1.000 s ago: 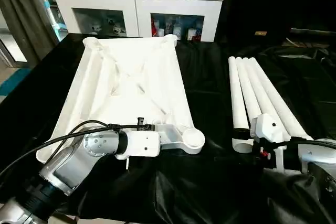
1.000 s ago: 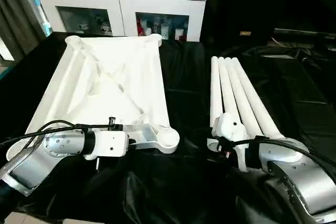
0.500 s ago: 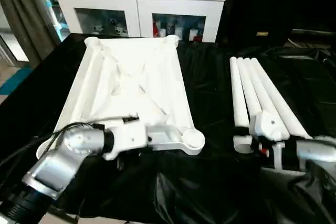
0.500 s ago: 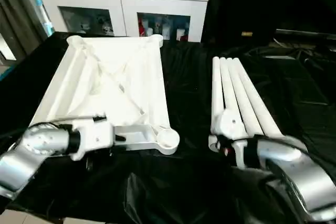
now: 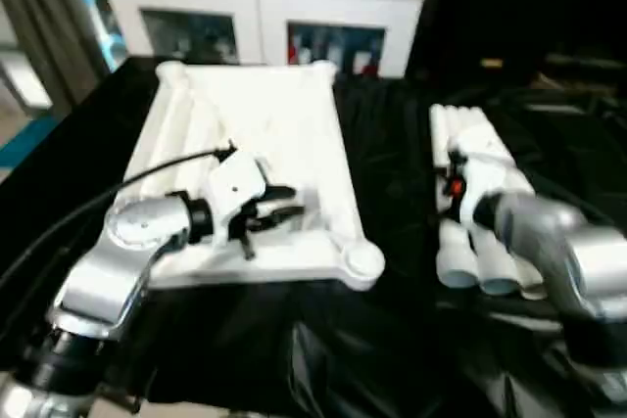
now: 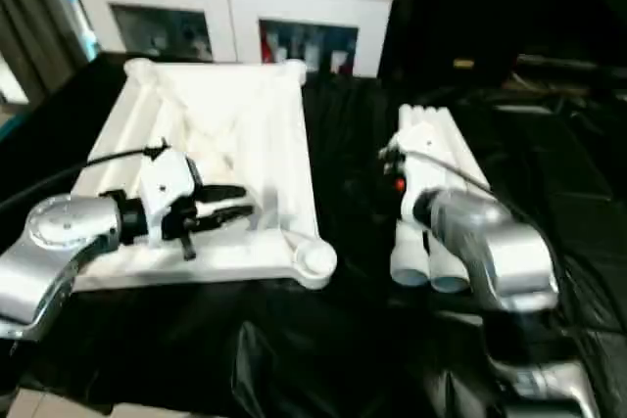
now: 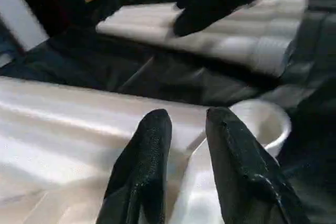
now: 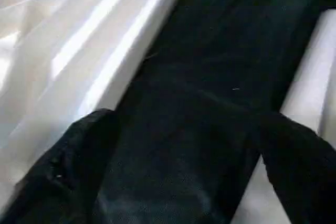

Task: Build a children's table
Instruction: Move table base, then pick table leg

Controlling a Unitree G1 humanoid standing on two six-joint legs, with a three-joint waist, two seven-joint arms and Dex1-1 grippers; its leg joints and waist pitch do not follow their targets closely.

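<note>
The children's table lies in parts on a black cloth. Its white top (image 5: 265, 124) rests upside down, ribbed side up, with a round corner socket (image 5: 363, 261) at the near right. The white tube legs (image 5: 477, 263) lie side by side to its right. My left gripper (image 7: 188, 120) hovers over the top's near right part, pointing at that socket (image 7: 262, 121); its fingers stand slightly open with nothing between them. My right gripper (image 8: 189, 129) hangs wide open and empty over the cloth strip between the top (image 8: 79, 40) and the legs (image 8: 315, 77).
The black cloth (image 5: 392, 154) covers the whole work surface and wrinkles near the front edge. A white cabinet (image 5: 265, 7) with glass doors stands behind the table top. A curtain (image 5: 39, 17) hangs at the far left.
My left gripper has risen from the top's near edge to above its surface and parted its fingers. My right arm has swung forward from the legs' near ends, opening wider.
</note>
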